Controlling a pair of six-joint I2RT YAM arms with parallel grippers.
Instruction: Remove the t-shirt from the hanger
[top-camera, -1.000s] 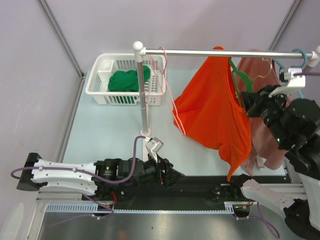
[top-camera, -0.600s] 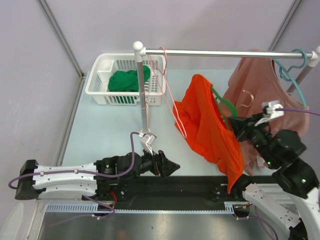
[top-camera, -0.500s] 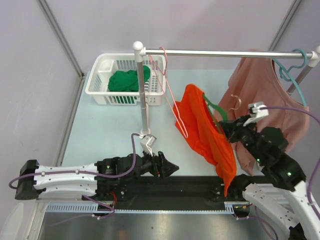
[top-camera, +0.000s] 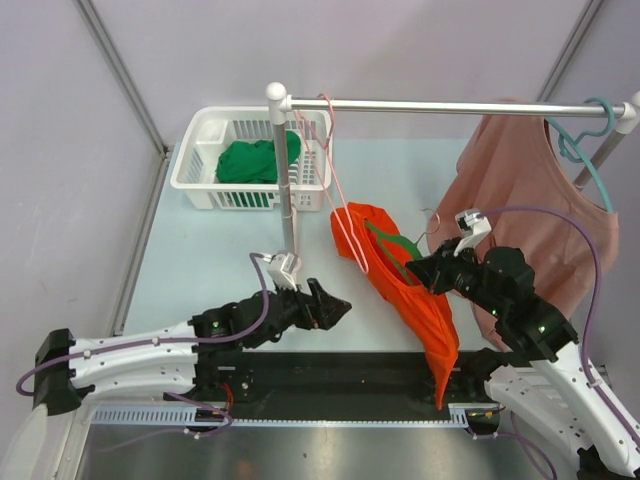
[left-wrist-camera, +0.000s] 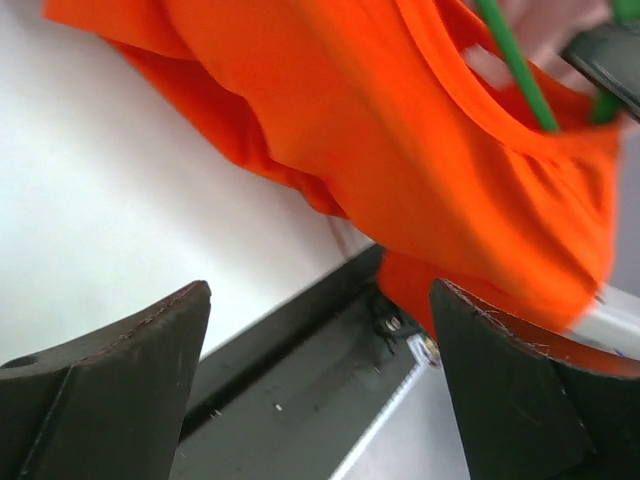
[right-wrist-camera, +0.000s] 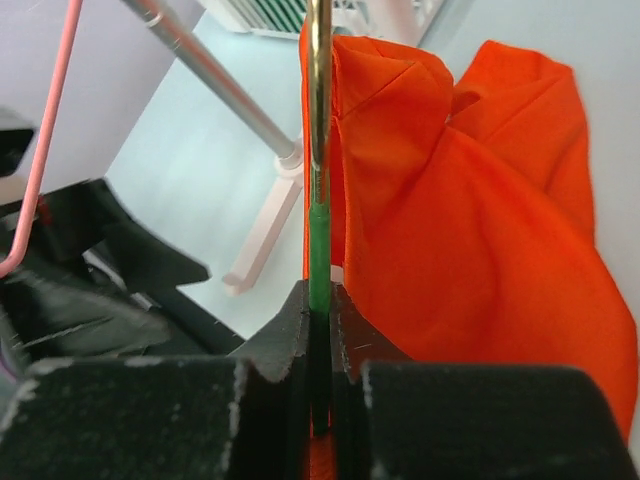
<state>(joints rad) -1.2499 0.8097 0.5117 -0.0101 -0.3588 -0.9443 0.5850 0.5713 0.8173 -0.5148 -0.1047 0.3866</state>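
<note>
At the far left of the counter (top-camera: 200, 260) sits a white basket (top-camera: 205, 170) with a green garment (top-camera: 255, 160) in it. Nearer, the left claw (top-camera: 338, 305) reaches to the right past the rack pole (top-camera: 288, 200). Its fingers (left-wrist-camera: 120, 350) are spread wide with nothing between them.

Just to the right of it hangs the orange t-shirt (top-camera: 415, 300). It is off the rail and held in the air over the near middle of the counter, draped on the green hanger (top-camera: 392, 243). Its long axis slants from far left down to near right.

The right claw (right-wrist-camera: 320, 300) is clamped on the hanger's shank. So the free left arm is the nearer one to pull the cloth, which lies to its right and slightly above. At the far right, a dusty-pink shirt (top-camera: 530, 210) hangs on a teal hanger (top-camera: 585, 150).
</note>
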